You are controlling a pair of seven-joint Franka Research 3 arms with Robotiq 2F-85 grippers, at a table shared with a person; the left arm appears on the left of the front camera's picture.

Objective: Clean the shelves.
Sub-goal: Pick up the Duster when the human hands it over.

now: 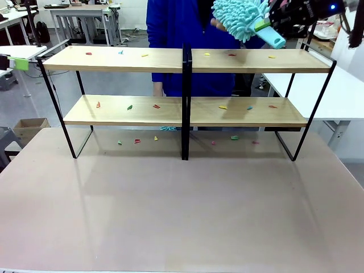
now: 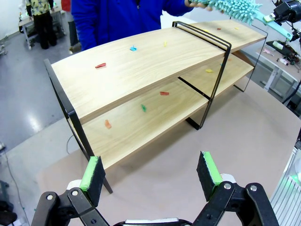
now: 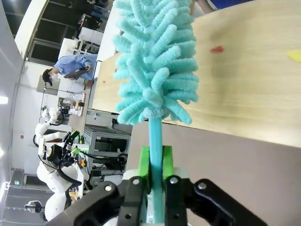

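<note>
The shelves are two light-wood, black-framed units standing side by side, the left one (image 1: 114,59) and the right one (image 1: 256,61), also seen from one end in the left wrist view (image 2: 141,66). Small coloured scraps (image 1: 129,107) lie on both tiers. My right gripper (image 1: 274,24) is high above the right unit's top board (image 3: 254,75), shut on the handle (image 3: 156,141) of a teal fluffy duster (image 1: 239,18). A person's hand (image 1: 216,24) touches the duster's head (image 3: 153,61). My left gripper (image 2: 150,172) hangs open off the left unit's end, with nothing between its fingers.
A person in blue (image 1: 170,34) stands behind the shelves. More scraps (image 1: 137,141) lie on the table (image 1: 182,216) under the lower boards. White tables stand to the right (image 1: 341,96) and left (image 1: 17,52), and a cardboard box (image 1: 28,128) sits on the floor.
</note>
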